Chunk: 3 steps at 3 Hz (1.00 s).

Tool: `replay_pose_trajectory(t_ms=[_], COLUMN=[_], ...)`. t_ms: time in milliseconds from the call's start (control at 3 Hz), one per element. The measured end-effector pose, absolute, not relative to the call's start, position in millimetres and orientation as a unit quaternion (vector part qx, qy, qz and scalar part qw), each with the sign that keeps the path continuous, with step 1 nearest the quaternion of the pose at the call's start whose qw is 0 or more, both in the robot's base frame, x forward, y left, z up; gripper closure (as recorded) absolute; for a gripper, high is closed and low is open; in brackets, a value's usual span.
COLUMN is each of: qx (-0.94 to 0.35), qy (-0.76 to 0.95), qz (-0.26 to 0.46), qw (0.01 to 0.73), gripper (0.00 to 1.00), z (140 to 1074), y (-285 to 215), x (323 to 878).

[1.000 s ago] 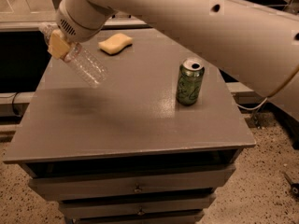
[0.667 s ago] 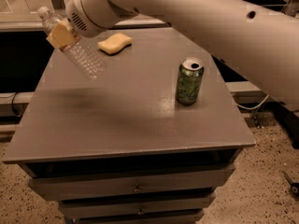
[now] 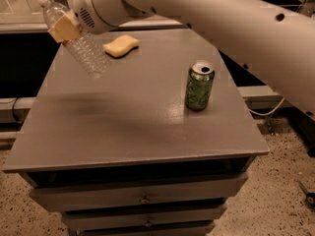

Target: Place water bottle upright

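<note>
My gripper [image 3: 64,27] has lifted the bottle [image 3: 87,55] higher at 10 o'clock, jaws pinching it around its middle; it hangs steeper over the table [image 3: 123,132], not yet upright.

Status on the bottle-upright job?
Done: the hand grips the water bottle, clear of the table. Ongoing: bottle hangs tilted, cap up-left, over the back-left corner. Left: turn it vertical, set it down away from the green can, release.
</note>
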<state>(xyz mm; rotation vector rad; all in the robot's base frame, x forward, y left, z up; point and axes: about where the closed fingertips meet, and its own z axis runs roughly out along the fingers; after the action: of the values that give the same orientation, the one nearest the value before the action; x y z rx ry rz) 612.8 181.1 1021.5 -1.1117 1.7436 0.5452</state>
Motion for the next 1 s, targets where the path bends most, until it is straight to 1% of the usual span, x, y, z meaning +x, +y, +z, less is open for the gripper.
replay_pose_trajectory(t_ms=[333, 1000], qx=[-0.448, -0.414], qy=[0.701, 0.651], qz=[0.234, 0.253], qw=[0.503, 0.583], gripper=[1.0, 1.0], z=[1024.6, 1022.5], y=[192.6, 224.4], x=[615.4, 629.3])
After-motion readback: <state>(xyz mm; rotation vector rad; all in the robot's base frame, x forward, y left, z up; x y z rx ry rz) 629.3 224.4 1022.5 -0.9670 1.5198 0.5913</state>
